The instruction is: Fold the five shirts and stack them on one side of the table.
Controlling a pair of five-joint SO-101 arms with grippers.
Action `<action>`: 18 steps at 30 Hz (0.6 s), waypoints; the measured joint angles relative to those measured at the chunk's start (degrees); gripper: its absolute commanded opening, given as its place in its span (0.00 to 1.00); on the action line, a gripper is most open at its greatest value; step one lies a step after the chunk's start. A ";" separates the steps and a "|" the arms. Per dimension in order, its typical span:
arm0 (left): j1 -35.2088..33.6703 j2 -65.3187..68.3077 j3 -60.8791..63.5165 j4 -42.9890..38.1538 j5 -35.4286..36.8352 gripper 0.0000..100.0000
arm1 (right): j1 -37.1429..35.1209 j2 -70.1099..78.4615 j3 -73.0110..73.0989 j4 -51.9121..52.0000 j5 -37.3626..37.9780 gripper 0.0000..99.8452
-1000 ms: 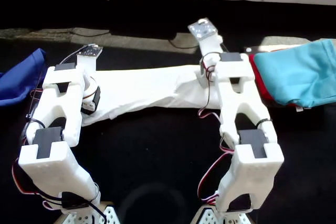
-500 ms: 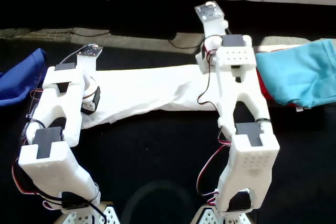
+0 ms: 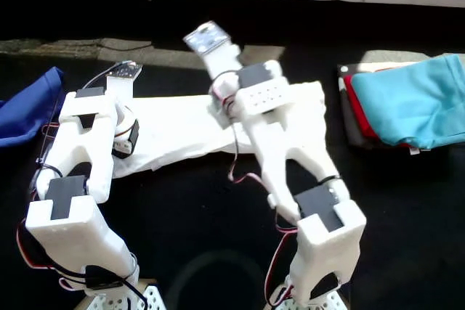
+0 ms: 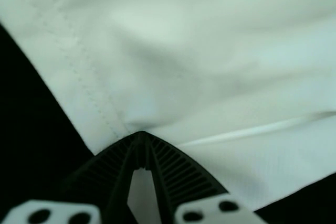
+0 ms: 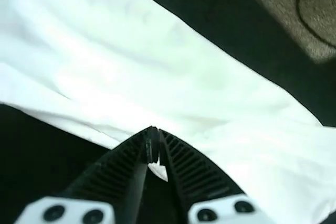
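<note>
Fabric of the white shirt point(image 4: 184, 51) is pinched between the closed tips of the left gripper point(image 4: 140, 139), just beside a stitched hem. The right gripper point(image 5: 152, 142) is shut on nothing, above the shirt. The cloth spreads out ahead of both grippers over the black table point(image 3: 218, 208).

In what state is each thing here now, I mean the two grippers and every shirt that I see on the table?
white shirt: lying across the table, wrinkled, only partly folded.
left gripper: shut on the white shirt.
right gripper: shut, empty, above the white shirt.
teal shirt: folded, on top of the pile.
red shirt: folded, under the teal shirt.
blue shirt: bunched, not folded.
</note>
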 measured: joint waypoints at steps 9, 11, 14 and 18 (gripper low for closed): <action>0.00 0.00 0.00 0.00 0.00 0.01 | -3.87 9.05 5.45 -10.55 -5.63 0.01; 0.00 0.00 0.00 0.00 0.00 0.01 | -4.48 9.14 5.36 -7.12 -5.63 0.01; 0.00 0.00 0.00 0.00 0.00 0.01 | -5.19 9.05 5.27 -2.11 -5.71 0.01; 0.00 0.00 0.00 0.00 0.00 0.01 | -5.27 9.05 5.19 -0.35 -5.71 0.01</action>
